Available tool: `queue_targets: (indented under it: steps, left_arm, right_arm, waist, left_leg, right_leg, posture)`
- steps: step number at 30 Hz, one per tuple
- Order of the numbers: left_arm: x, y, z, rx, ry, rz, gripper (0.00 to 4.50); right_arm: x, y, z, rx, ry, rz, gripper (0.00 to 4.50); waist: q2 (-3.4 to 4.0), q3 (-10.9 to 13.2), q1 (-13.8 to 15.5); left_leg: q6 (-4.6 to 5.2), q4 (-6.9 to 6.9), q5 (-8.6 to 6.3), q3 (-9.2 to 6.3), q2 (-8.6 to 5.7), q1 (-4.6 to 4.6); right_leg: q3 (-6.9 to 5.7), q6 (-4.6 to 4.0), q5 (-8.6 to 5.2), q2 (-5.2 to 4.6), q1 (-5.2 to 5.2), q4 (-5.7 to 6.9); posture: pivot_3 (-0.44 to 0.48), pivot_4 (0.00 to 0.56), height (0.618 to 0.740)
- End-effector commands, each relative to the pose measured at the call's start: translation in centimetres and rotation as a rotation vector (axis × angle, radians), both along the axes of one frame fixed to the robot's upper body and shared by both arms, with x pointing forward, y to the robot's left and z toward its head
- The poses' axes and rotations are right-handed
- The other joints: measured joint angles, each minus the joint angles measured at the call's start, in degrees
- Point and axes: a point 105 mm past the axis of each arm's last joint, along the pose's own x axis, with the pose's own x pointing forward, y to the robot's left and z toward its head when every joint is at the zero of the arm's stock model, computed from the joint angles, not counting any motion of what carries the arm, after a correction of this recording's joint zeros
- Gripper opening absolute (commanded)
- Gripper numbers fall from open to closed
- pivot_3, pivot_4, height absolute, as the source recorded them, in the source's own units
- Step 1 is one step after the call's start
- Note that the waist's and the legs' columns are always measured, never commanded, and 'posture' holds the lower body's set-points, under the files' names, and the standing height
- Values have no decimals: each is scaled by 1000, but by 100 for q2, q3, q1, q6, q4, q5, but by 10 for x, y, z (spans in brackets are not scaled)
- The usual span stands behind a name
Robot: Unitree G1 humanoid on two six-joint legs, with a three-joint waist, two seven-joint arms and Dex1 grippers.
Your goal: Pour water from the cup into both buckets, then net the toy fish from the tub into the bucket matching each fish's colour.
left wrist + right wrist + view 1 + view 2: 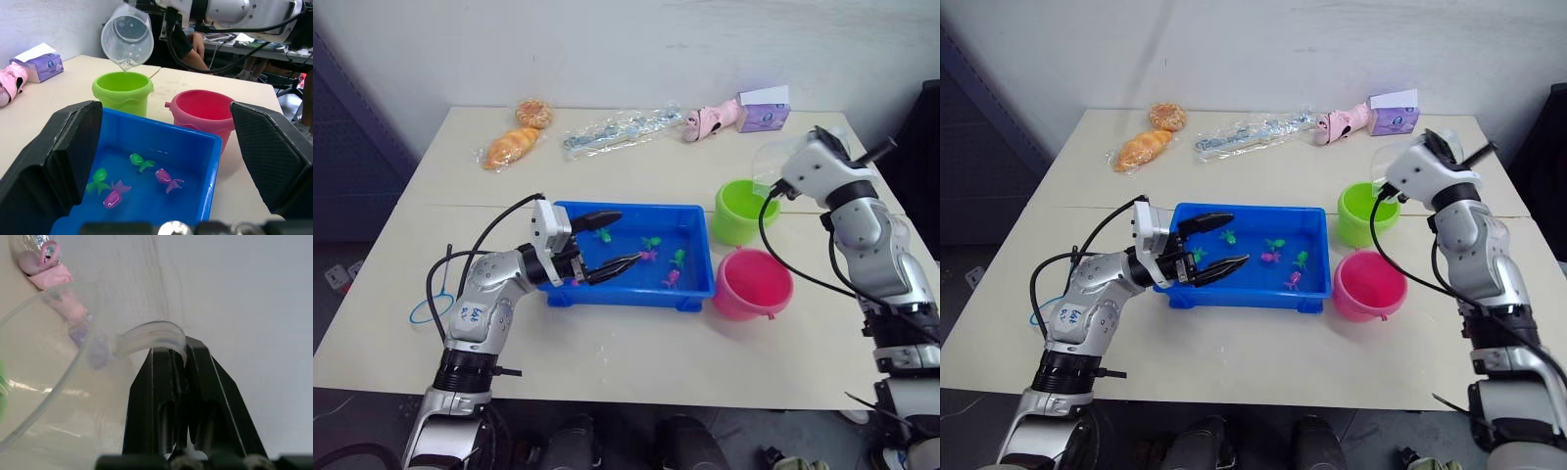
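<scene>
The right gripper (178, 357) has its jaws pinched tight on the handle of the clear cup (128, 35), which hangs tipped just above the green bucket (122, 91), lip down. Beside that bucket stands the pink bucket (204, 111); the left gripper (607, 242), jaws wide and empty, hovers over the near end of the blue tub (697, 285), the toy fish (167, 179) lying beyond its fingertips.

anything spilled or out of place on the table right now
No spill is visible. The right gripper tips the cup over the green bucket. The net lies on the table near the table's left edge, outside the left arm.
</scene>
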Motion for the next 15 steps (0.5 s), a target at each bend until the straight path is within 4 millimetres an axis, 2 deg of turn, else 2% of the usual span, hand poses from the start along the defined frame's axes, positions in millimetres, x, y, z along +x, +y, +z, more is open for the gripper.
queue_targets:
  steps: [1,6,10,14,15]
  left_arm:
    - [-3,1,9,-12,-44,-11,4500]
    - [-1,5,5,5,-45,1,4500]
    - [-8,3,7,1,-52,-70,4500]
    - [-20,2,8,7,-48,-169,4500]
    - [-25,2,5,23,-29,-210,4500]
  right_arm:
    - [-21,-32,23,338,-58,-38,33]
    - [-59,-67,23,803,-136,1,33]
    - [-86,-90,-8,1137,-117,-28,33]
    - [-107,-102,-38,1295,-116,-92,33]
    - [-110,-102,-54,1362,-90,-112,33]
  waist:
    - [0,0,3]
    - [0,0,18]
    - [0,0,15]
    - [1,0,10]
    - [5,1,-2]
  left_leg:
    - [1,0,0,-1,0,-1]
    - [2,-2,0,-9,0,-2]
    - [4,-4,-1,-8,0,-4]
    - [4,-8,-1,-7,0,-3]
    - [4,-9,-1,-6,0,-2]
  right_leg:
    - [-1,0,0,0,2,2]
    - [-7,1,0,0,5,3]
    - [-7,1,1,-1,6,4]
    - [-4,1,1,0,4,3]
    - [-4,1,1,0,4,0]
  posture:
    - [0,150,740]
    - [0,150,740]
    - [0,150,740]
    - [0,150,740]
    - [0,150,740]
